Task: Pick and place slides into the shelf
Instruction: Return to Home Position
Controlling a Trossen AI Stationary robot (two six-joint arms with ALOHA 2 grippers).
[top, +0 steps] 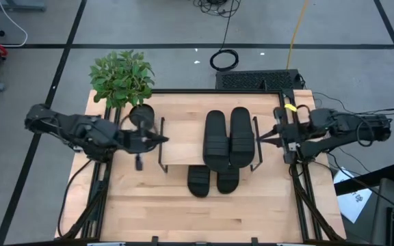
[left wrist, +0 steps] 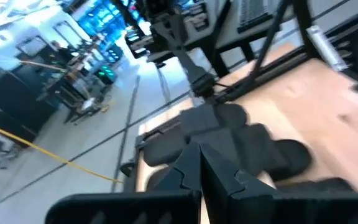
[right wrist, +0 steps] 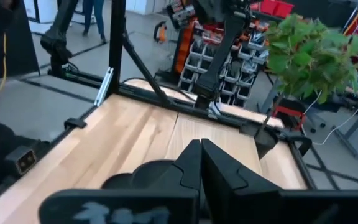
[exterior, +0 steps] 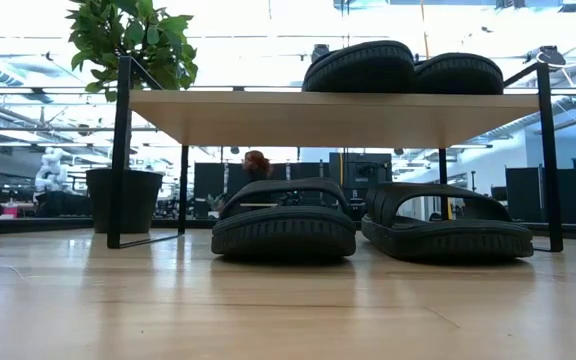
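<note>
1. Two black slides [top: 215, 140] are seen side by side on the top board of the shelf [top: 183, 143], toward its right end. Two more [top: 198, 181] lie under that board, with their ends sticking out at the shelf's front.
2. All four long axes run front to back across the shelf, crosswise to the line between the grippers.
3. The left gripper [top: 161, 139] is held just beside the shelf's left frame, fingers pressed together, nothing gripped.
4. The right gripper [top: 263, 136] is held just beside the shelf's right frame, likewise closed and empty, and nearer the slides.
5. Placing is judged finished, and a withdrawal straight outward from the shelf appears unobstructed for each arm.
</note>
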